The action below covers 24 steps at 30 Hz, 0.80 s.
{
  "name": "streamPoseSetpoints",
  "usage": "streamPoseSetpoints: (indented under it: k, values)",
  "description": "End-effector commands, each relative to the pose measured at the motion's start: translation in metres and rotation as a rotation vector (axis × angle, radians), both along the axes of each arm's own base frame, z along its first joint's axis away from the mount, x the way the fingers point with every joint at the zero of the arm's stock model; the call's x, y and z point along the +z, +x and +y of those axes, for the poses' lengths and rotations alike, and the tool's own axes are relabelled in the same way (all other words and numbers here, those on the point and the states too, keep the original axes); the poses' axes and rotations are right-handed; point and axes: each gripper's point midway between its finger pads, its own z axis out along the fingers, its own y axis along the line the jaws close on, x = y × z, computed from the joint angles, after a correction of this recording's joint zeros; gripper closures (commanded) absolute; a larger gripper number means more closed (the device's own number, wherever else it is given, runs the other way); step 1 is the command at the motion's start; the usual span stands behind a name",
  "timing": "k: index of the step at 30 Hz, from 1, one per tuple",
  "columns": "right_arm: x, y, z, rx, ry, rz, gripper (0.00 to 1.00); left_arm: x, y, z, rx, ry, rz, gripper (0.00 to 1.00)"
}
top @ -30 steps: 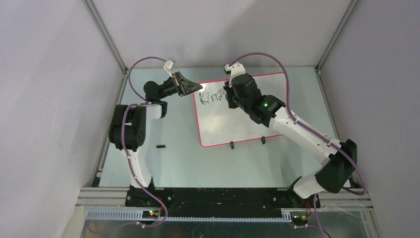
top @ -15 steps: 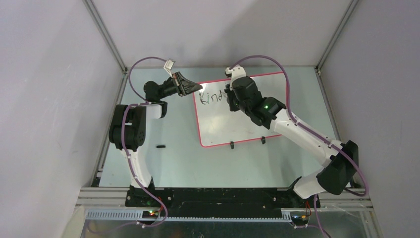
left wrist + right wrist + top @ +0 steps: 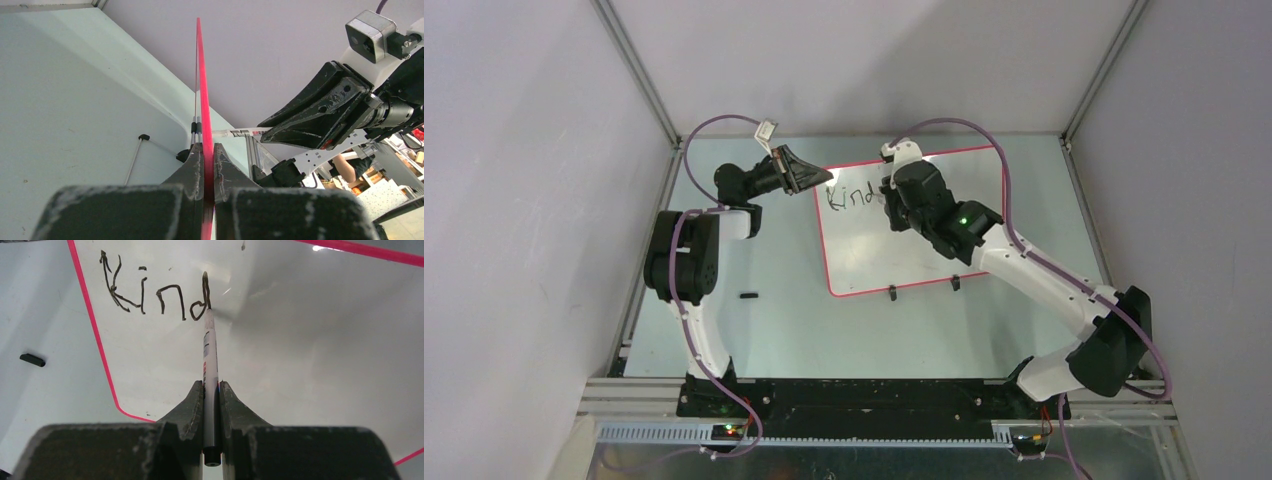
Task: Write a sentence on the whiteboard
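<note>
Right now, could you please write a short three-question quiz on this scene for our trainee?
1. True or false: the left pincer is shut on the whiteboard at its rim.
2. What does the writing read? A) Kindness B) Kind C) Much
3. Fill in: the right pincer grips a ____ whose tip is at the letter d.
Key: 1 true; 2 B; 3 marker.

pale green table (image 3: 824,340) bears the whiteboard (image 3: 874,262) and, apart, a small black piece (image 3: 747,296).
</note>
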Motion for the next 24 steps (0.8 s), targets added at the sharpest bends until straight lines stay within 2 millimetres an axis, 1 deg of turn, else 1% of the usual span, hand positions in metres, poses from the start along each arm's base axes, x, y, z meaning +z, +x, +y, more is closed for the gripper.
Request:
streamPoseSetpoints:
  k: [1, 6, 12, 16, 22, 24]
  values:
    - [-0.006, -0.007, -0.01, -0.017, -0.02, 0.023, 1.0, 0.024, -0.012, -0.004, -0.026, -0.021, -0.129, 1.0]
    - [-0.007, -0.009, -0.012, -0.021, -0.025, 0.025, 1.0, 0.024, -0.012, -0.004, -0.025, -0.02, -0.129, 1.0]
    - [-0.001, -0.009, -0.015, -0.033, -0.015, 0.014, 1.0, 0.024, -0.012, -0.004, -0.025, -0.021, -0.13, 1.0]
    - [0.011, -0.009, -0.013, -0.02, 0.018, -0.014, 1.0, 0.024, -0.012, -0.004, -0.025, -0.022, -0.127, 1.0]
    - [0.041, -0.017, -0.003, 0.044, 0.104, -0.069, 1.0, 0.024, -0.013, -0.004, -0.027, -0.021, -0.129, 1.0]
    - [0.048, -0.018, -0.002, 0.052, 0.12, -0.082, 1.0, 0.024, -0.012, -0.004, -0.026, -0.022, -0.129, 1.0]
